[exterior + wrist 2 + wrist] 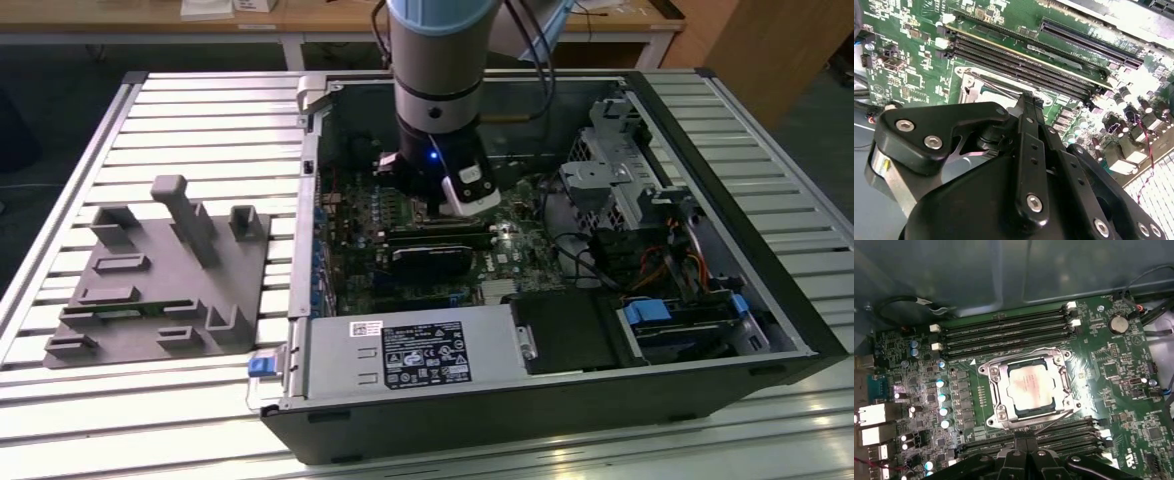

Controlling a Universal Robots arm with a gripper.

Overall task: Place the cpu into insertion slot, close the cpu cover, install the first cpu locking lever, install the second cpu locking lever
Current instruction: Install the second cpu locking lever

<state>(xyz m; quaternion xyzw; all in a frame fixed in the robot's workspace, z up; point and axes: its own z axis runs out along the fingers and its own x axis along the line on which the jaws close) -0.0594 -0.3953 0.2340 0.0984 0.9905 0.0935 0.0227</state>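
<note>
The cpu (pixel 1028 386), a dull silver square, lies flat in the insertion slot (pixel 1004 412) on the green motherboard. The cpu cover (pixel 995 390), a silvery frame, lies down around it. One thin wire lever (pixel 1056 419) runs along the socket side nearest my fingertips, and another (pixel 1066 371) bends around the far corner. My gripper (pixel 1026 442) hangs just off that near side, fingers shut together with nothing visibly between them. In the second wrist view the gripper (pixel 1029 100) points at the socket (pixel 979 82). In the exterior view the gripper (pixel 451 212) is low inside the computer case (pixel 561 400).
Long black memory slots (pixel 1004 332) flank the socket on two sides. A grey labelled box (pixel 414 355) and drive bays (pixel 667 320) fill the case's near end. A grey fixture block (pixel 160 280) sits on the slatted table at the exterior view's left.
</note>
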